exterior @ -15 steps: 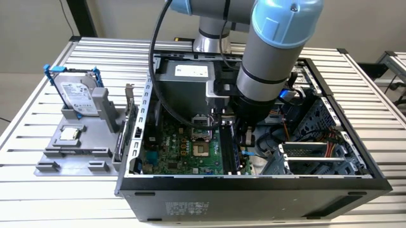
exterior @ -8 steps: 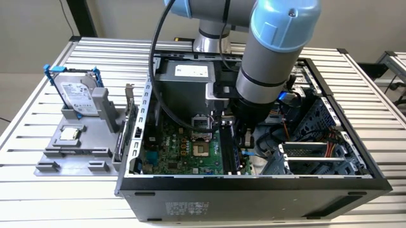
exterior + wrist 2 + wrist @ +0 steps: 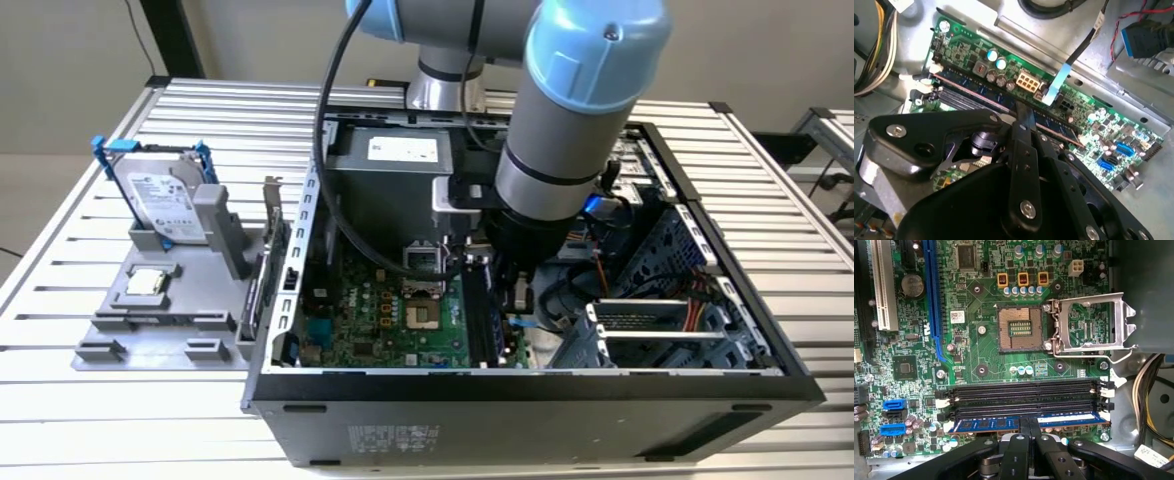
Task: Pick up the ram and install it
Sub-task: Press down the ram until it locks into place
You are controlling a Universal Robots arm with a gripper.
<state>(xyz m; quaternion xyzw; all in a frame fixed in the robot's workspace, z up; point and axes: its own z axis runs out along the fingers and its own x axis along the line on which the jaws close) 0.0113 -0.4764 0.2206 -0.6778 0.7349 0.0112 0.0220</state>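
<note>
The ram (image 3: 984,424) is a long blue-edged stick lying in the outermost of the motherboard's memory slots (image 3: 1024,395), beside the empty black ones. In the second wrist view the ram (image 3: 979,90) runs along its slot past a row of capacitors. My gripper (image 3: 1030,427) is shut, its two fingertips pressed together on the ram's top edge near the middle of its length. In the second wrist view the gripper (image 3: 1024,117) meets the stick at the same spot. In the exterior view the gripper (image 3: 514,290) reaches down inside the open computer case (image 3: 534,390).
The processor socket (image 3: 1019,329) stands open with its metal latch frame raised. Cables and a drive cage crowd the case on the exterior view's right. A grey holder (image 3: 160,320) beside the case carries a hard drive in a blue frame (image 3: 160,195) and a small square chip (image 3: 144,283).
</note>
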